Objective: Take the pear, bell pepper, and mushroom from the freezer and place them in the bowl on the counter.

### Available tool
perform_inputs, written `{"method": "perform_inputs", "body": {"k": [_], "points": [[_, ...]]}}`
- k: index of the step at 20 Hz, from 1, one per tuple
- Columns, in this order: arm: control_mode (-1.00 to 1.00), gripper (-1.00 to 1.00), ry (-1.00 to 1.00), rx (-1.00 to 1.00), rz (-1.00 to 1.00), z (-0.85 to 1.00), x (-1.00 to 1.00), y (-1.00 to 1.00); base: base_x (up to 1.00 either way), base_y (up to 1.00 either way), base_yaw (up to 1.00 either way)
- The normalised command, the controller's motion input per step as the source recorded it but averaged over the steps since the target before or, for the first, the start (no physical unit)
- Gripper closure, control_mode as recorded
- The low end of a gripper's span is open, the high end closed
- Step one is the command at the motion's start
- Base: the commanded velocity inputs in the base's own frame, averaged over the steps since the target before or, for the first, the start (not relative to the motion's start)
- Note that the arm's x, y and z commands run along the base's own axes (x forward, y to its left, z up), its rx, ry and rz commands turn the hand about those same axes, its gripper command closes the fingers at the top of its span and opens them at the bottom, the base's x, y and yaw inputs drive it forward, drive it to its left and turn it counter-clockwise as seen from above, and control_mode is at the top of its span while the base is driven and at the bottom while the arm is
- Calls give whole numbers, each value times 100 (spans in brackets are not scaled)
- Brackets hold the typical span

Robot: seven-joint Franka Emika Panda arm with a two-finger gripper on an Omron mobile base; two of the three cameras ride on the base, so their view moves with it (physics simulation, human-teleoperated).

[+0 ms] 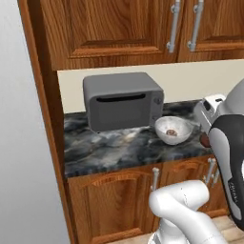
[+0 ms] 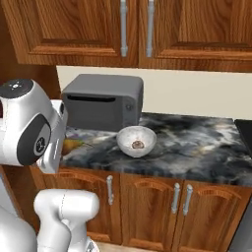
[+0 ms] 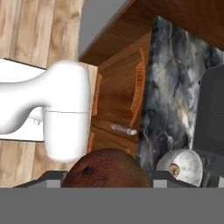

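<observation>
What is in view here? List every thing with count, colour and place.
microwave: one, grey, on the counter at the back
bowl: one, white-grey speckled, on the counter beside the microwave
small item: one, brown, inside the bowl
counter: one, dark marbled, over the lower cabinets
upper cabinets: brown wood, silver handles, above the microwave
lower cabinets: brown wood, under the counter
brown round item: one, dark brown, between the finger tips
end effector: one, dark tips, shut on the brown round item
arm: one, white, in front of the lower cabinets
</observation>
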Motion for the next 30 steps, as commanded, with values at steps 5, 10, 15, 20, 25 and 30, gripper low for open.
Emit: {"method": "perform_inputs", "body": {"k": [5,10,15,20,25,30], "points": [[100,100,0,0,0,0,0,0,25,-87,0],[100,100,0,0,0,0,0,0,46,-34,0],[100,100,0,0,0,0,0,0,61,1,0],[100,100,0,0,0,0,0,0,63,4,0],[100,100,0,0,0,0,0,0,31,23,10],[-100,100,-3,1,4,-4,4,4,17,19,13]]}}
